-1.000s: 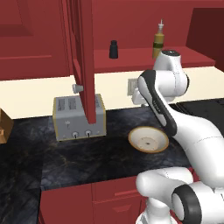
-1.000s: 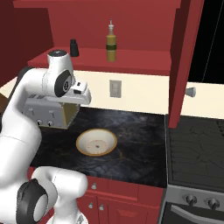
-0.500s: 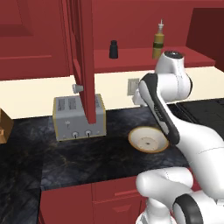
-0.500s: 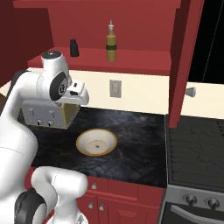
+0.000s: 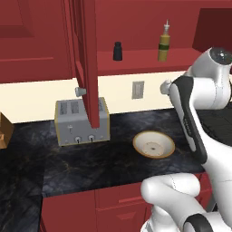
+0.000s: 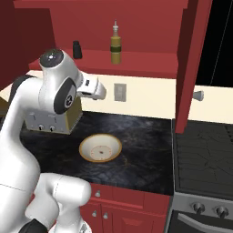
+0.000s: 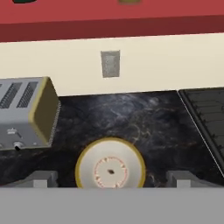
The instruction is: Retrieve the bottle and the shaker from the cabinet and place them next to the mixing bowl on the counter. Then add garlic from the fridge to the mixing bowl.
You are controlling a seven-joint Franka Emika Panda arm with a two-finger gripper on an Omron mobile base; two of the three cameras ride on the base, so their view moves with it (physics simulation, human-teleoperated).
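My jaws (image 7: 111,178) stand wide apart with nothing between them. One grey fingertip (image 7: 43,178) rises at the lower left of the hand view and the other at the lower right. They hang above the bowl (image 7: 110,170), which lies bottom centre of that view on the black counter (image 7: 131,113), golden rim up and cream inside bare.

Since a second ago my hand has slid to the right in the left base view, from over the wall socket (image 5: 137,89) towards the right edge. In the right base view it has drifted a little right and up. My upper arm has swung the same way. Nothing else has shifted: the bowl, the toaster (image 5: 81,121), the bottle and the shaker sit where they sat, and the cameras have not moved.

The toaster stands left of the bowl, apart from it, with its slots up and two small knobs on its front. The socket is on the cream wall behind the bowl. A dark stove (image 7: 205,113) fills the right of the hand view.

Higher up, the cabinet (image 5: 145,56) is open. Its red door (image 5: 86,59) hangs edge-on at upper centre of the left base view, with its round knob (image 5: 80,91) just above the toaster. On the red shelf the shaker (image 5: 117,50) stands upright at upper centre. The bottle (image 5: 164,43) stands upright to its right, well apart from it, spout up. Both are far from the bowl. The dark band on the bottle is too small to read.
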